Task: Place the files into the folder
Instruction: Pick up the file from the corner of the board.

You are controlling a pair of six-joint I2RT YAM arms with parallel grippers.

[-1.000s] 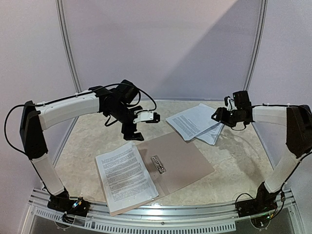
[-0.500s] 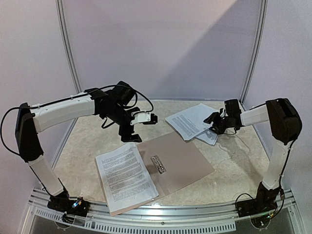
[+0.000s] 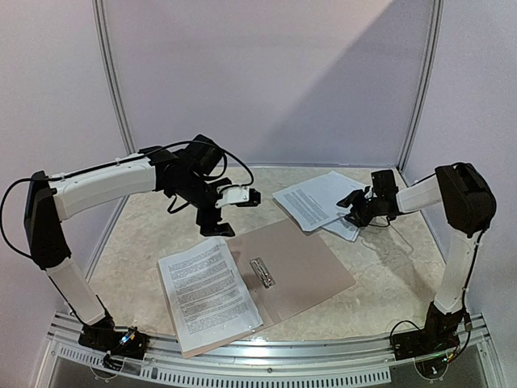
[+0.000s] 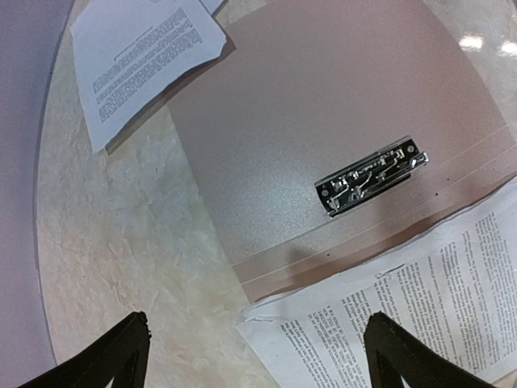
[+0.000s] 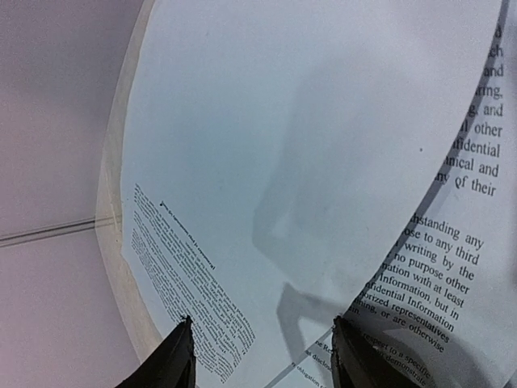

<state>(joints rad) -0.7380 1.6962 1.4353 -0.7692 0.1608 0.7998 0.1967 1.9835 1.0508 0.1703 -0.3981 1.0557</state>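
Top external view: my left arm reaches forward from its base, elbow high and wrist bent down. My left gripper [image 3: 216,225] hangs over the folder's [image 3: 303,263] far edge, its fingers [image 4: 121,356] spread wide and holding nothing. Beneath it the folder lies open with a printed sheet [image 3: 208,291] on its left leaf and the clip [image 4: 371,182] on the right leaf, beside the spine. My right arm folds inward, and my right gripper [image 3: 355,208] is low at the loose files [image 3: 315,198], just ahead of it. Its fingers [image 5: 174,364] are parted, and I cannot tell whether they touch the paper.

A lab-style robot booth is indicated: plain panel walls [image 3: 266,73] across upper frame, aluminium rail [image 3: 266,353] along bottom edge, marble-patterned table [image 3: 388,267].
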